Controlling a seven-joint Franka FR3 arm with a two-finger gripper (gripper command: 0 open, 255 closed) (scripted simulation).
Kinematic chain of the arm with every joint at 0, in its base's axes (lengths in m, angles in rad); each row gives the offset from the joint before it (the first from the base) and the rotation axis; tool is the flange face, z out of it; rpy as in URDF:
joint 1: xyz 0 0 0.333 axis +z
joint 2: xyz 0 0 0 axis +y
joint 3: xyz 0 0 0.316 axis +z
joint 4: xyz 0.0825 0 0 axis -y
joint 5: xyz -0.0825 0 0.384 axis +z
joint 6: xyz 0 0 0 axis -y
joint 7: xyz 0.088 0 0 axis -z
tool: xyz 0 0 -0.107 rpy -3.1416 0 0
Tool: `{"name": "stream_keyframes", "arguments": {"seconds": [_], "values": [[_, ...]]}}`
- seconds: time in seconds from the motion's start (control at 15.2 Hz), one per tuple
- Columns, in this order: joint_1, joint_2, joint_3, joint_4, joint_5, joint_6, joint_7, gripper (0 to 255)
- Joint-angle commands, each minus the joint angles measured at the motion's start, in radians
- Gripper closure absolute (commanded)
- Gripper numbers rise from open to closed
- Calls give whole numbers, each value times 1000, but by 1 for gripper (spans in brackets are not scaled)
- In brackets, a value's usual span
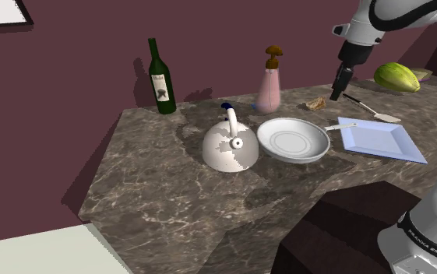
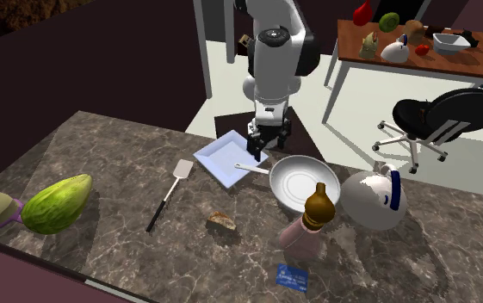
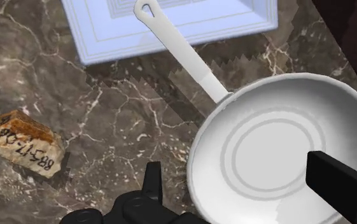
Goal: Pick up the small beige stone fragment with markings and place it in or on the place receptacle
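Your dark marbled bench [image 1: 170,194] carries it all. Wrist view: jaws apart, empty, above the pan [image 3: 279,146] rim. The stone [image 3: 24,145] lies on the bench near it, beige, brown-edged, with black digits that the shoulder view reduces to a tan speck. Beyond, the plate [image 3: 170,25], pale blue.

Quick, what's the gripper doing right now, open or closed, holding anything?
Gripper: open, fingers apart, holding nothing; the stone fragment lies on the counter, not between them.
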Motion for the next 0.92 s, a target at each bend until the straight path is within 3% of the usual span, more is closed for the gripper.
{"name": "stream_keyframes", "arguments": {"seconds": [0.0,0.46,0.86], "values": [[8,61,-44,19,-20,47,-78,0],[57,305,-206,112,-20,214,-361,0],[110,565,-324,250,116,328,-658,0]]}}
